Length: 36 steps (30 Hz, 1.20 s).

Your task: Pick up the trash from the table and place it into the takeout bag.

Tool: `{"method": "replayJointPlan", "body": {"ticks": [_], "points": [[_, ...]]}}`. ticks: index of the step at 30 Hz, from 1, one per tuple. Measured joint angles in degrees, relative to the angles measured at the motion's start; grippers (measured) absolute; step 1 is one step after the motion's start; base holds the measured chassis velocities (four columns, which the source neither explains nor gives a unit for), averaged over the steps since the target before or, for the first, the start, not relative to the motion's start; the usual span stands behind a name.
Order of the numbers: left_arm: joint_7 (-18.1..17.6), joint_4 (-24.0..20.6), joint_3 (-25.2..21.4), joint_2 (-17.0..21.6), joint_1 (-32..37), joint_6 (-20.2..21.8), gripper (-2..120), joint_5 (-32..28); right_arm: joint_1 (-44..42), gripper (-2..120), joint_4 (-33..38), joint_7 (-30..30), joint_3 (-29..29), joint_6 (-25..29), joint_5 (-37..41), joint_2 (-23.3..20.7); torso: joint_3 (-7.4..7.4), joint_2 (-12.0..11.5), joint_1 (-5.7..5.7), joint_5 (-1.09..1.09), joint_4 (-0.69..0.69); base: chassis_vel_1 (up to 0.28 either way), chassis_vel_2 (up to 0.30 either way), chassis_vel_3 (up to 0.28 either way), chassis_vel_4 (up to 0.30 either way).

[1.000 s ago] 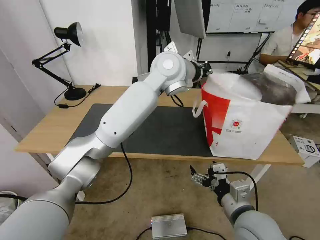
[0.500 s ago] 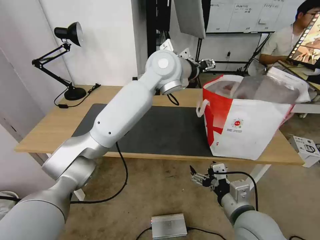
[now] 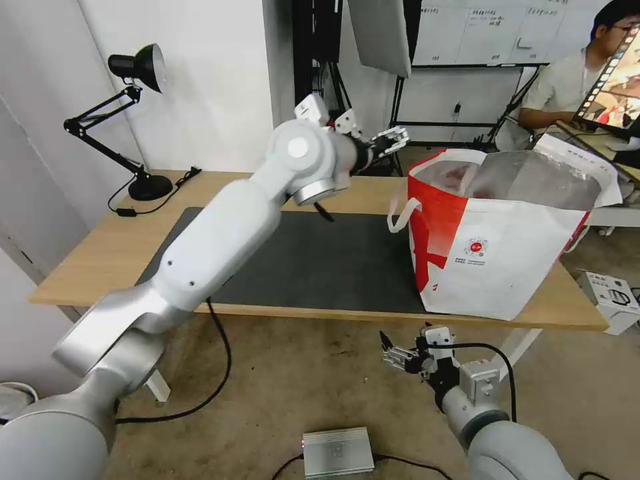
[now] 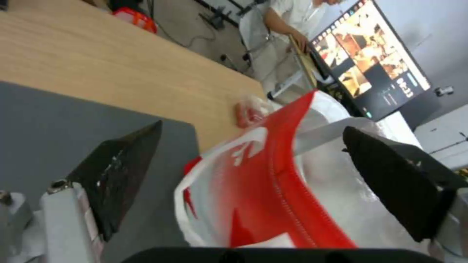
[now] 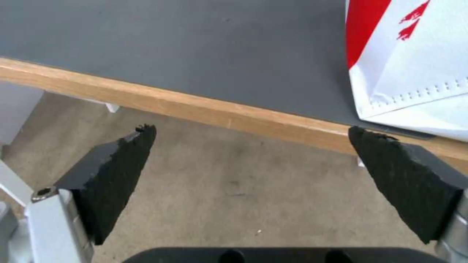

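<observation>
The bag (image 3: 500, 247) is seen standing upright on the right part of the bench (image 3: 93, 260), partly on the right end of the dark mat (image 3: 333, 260) and partly on bare wood, with its mouth open and the foil lining shown. Pale and reddish trash (image 3: 457, 177) is glimpsed inside near the red side, though it cannot be made out clearly. In the left wrist view, a small clear bag with red bits (image 4: 249, 111) is seen on the wood just beside the bag's (image 4: 273, 190) red edge. The left hand (image 3: 390, 141) is held above the far side of the bench, just left of the bag's rim and apart from it, with its fingers (image 4: 122, 175) spread and nothing between them. The right hand (image 3: 398, 357) is held low in front of the bench's near edge, below the bag, its fingers (image 5: 117, 171) likewise spread wide and holding nothing. A black lamp (image 3: 133, 120) is seen at the bench's far left corner.
</observation>
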Motion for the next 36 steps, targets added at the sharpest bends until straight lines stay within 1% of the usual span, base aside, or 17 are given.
{"method": "replayJointPlan", "body": {"ticks": [4,7,8,16,19,20,23,24,26,27,28,30,31,32,34,35,36], "points": [[0.3,-0.6,0.0,0.5,0.5,-0.2,100,0.5,0.0,100,0.0,0.0,0.0,0.0,0.0,0.0,0.00,0.0,0.00,0.00,-0.01,0.000,0.000,0.000,0.000],[1.2,-2.8,0.0,2.6,2.2,-0.7,100,2.2,0.0,100,0.0,0.0,0.0,0.0,0.0,0.0,0.00,0.0,0.00,0.01,-0.02,0.000,0.000,0.000,0.000],[1.2,-2.8,0.0,2.6,2.2,-0.7,100,2.2,0.0,100,0.0,0.0,0.0,0.0,0.0,0.0,0.00,0.0,0.00,0.01,-0.02,0.000,0.000,0.000,0.000],[3.3,-6.7,0.1,6.7,4.1,-1.0,100,4.2,0.0,100,0.0,0.0,0.0,0.0,0.0,0.0,0.00,0.0,0.00,0.00,0.00,0.000,0.000,0.000,0.000],[4.7,-9.6,-0.6,10.4,6.2,-1.2,100,5.5,0.0,100,0.0,0.0,0.0,0.0,0.0,0.0,0.00,0.0,0.00,0.01,-0.02,0.000,0.000,0.000,0.000],[4.7,-9.6,-0.6,10.4,6.2,-1.2,100,5.5,0.0,100,0.0,0.0,0.0,0.0,0.0,0.0,0.00,0.0,0.00,0.01,-0.02,0.000,0.000,0.000,0.000],[7.2,-11.8,-1.2,14.2,8.3,-1.2,100,7.6,0.0,100,0.0,0.0,0.0,0.0,0.0,0.0,0.00,0.0,0.00,0.00,-0.02,0.000,0.000,0.000,0.000],[7.2,-11.8,-1.2,14.2,8.3,-1.2,100,7.6,0.0,100,0.0,0.0,0.0,0.0,0.0,0.0,0.00,0.0,0.00,0.00,-0.02,0.000,0.000,0.000,0.000],[10.5,-14.2,-3.0,19.2,12.1,-1.1,100,11.3,0.0,100,0.0,0.0,0.0,0.0,0.0,0.0,-0.01,0.0,0.00,0.00,0.00,0.000,0.000,0.000,0.000],[10.5,-14.2,-3.0,19.2,12.1,-1.1,100,11.3,0.0,100,0.0,0.0,0.0,0.0,0.0,0.0,-0.01,0.0,0.00,0.00,0.00,0.000,0.000,0.000,0.000],[12.9,-15.4,-4.5,21.6,14.7,-1.0,100,14.3,0.0,100,0.0,0.0,0.0,0.0,0.0,0.0,-0.01,0.0,0.00,0.00,-0.02,0.000,0.000,0.000,0.000],[17.1,-16.9,-6.5,24.6,18.5,-1.0,100,18.1,0.0,100,0.0,0.0,0.0,0.0,0.0,0.0,0.00,0.0,0.00,0.00,-0.01,0.000,0.000,0.000,0.000],[17.1,-16.9,-6.5,24.6,18.5,-1.0,100,18.1,0.0,100,0.0,0.0,0.0,0.0,0.0,0.0,0.00,0.0,0.00,0.00,-0.01,0.000,0.000,0.000,0.000],[18.2,-17.5,-7.5,25.5,20.1,-1.0,100,19.0,0.0,100,0.0,0.0,0.0,0.0,0.0,0.0,0.00,0.0,0.00,0.01,0.00,0.000,0.000,0.000,0.000],[21.2,-19.7,-11.9,28.4,26.3,-1.0,100,22.5,0.0,100,0.0,0.0,0.0,0.0,0.0,0.0,-0.01,0.0,0.00,0.00,-0.01,0.000,0.000,0.000,0.000],[21.2,-19.7,-11.9,28.4,26.3,-1.0,100,22.5,0.0,100,0.0,0.0,0.0,0.0,0.0,0.0,-0.01,0.0,0.00,0.00,-0.01,0.000,0.000,0.000,0.000],[22.6,-20.5,-13.7,29.7,29.2,-1.1,100,24.8,0.0,100,0.0,0.0,0.0,0.0,0.0,0.0,0.00,0.0,0.00,0.00,0.00,0.000,0.000,0.000,0.000]]}}
